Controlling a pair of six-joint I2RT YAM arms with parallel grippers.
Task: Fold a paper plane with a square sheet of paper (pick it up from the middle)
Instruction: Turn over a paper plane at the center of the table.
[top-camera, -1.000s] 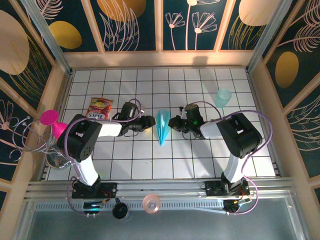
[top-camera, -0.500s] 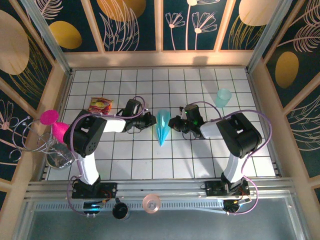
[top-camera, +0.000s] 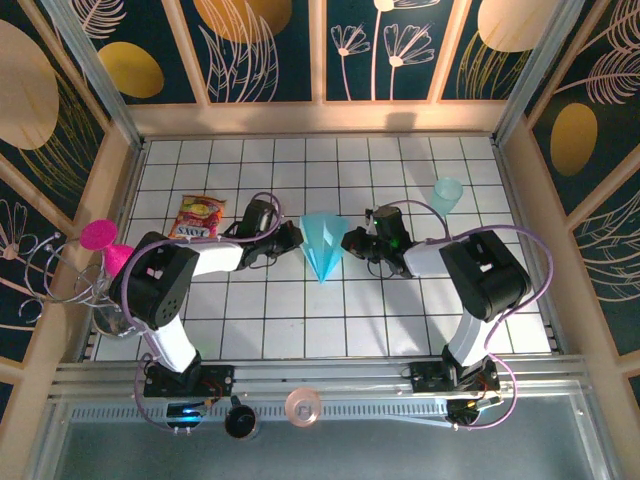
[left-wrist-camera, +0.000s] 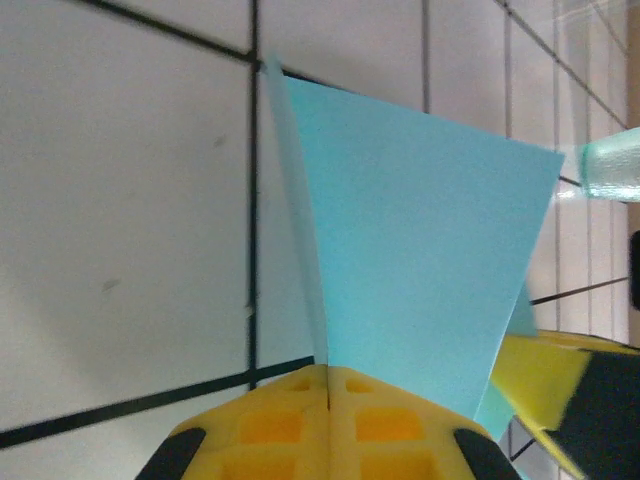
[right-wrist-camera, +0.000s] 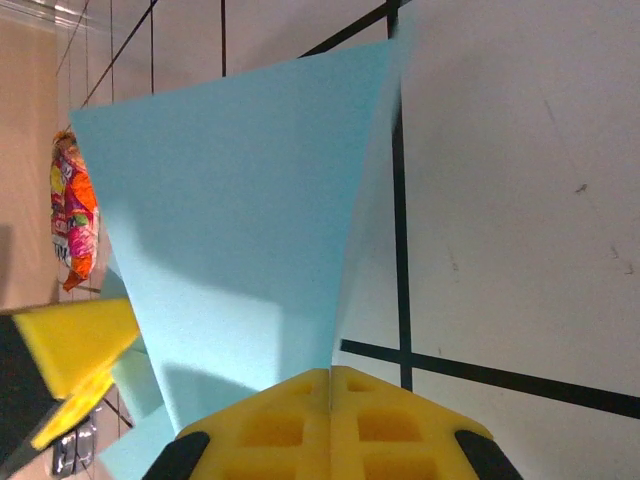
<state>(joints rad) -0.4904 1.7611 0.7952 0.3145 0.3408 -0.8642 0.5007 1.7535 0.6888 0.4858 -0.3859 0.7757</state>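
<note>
Pinching the plane (top-camera: 324, 245) from both sides: left gripper (top-camera: 294, 238) clamped shut on its left wing, right gripper (top-camera: 349, 241) clamped shut on its right wing. Wings spread between them at the middle of the table (top-camera: 400, 320), nose toward the near edge.

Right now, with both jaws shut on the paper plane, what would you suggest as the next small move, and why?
Probably open the right gripper first: the paper plane looks fully spread, one wing pinched by each arm's shut jaws, so the left gripper could steady it.
</note>
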